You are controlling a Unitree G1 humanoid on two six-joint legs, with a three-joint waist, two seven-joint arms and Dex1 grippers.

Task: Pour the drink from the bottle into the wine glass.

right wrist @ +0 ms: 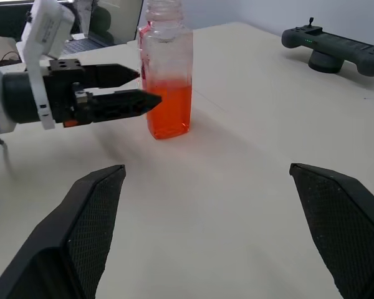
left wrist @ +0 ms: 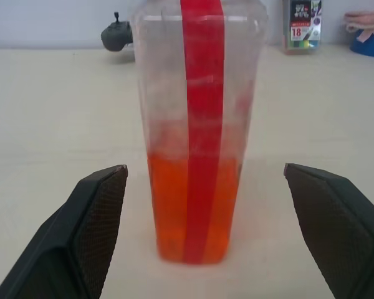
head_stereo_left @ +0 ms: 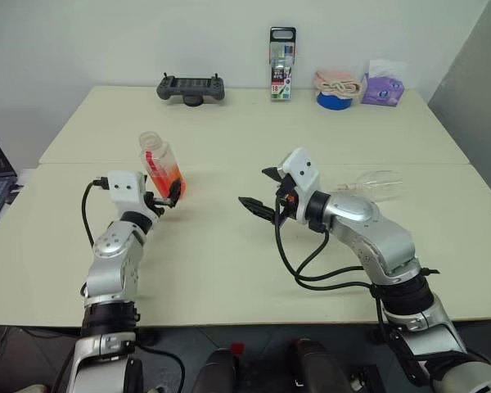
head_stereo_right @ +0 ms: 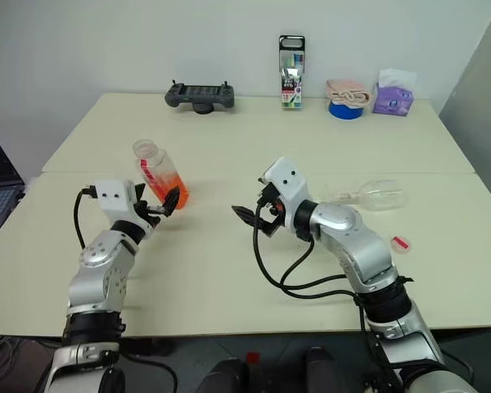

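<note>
Presently the bottle [head_stereo_left: 162, 166] stands upright on the cream table [head_stereo_left: 229, 262], uncapped, with the drink [left wrist: 193, 208] filling roughly its lower half and a red strip running down its side. The left gripper [head_stereo_left: 170, 196] sits just in front of it, its two black fingers [left wrist: 93, 212] spread apart on either side of the bottle's base and not touching it; nothing is held. The right gripper [head_stereo_left: 266, 196] hovers near the middle of the table, well apart from the bottle, its fingers likewise wide apart and empty, pointing toward the bottle and the left gripper.

The wine glass [head_stereo_left: 376, 185] lies on its side on the table behind the right arm, apart from both grippers. A small red-and-white cap [head_stereo_right: 400, 243] lies on the table near the right arm.

Along the far edge stand a dark handheld controller [head_stereo_left: 191, 88], a tall marker pack [head_stereo_left: 281, 64], a blue tape roll [head_stereo_left: 334, 100] with a cloth on top, and a purple tissue pack [head_stereo_left: 383, 87].
</note>
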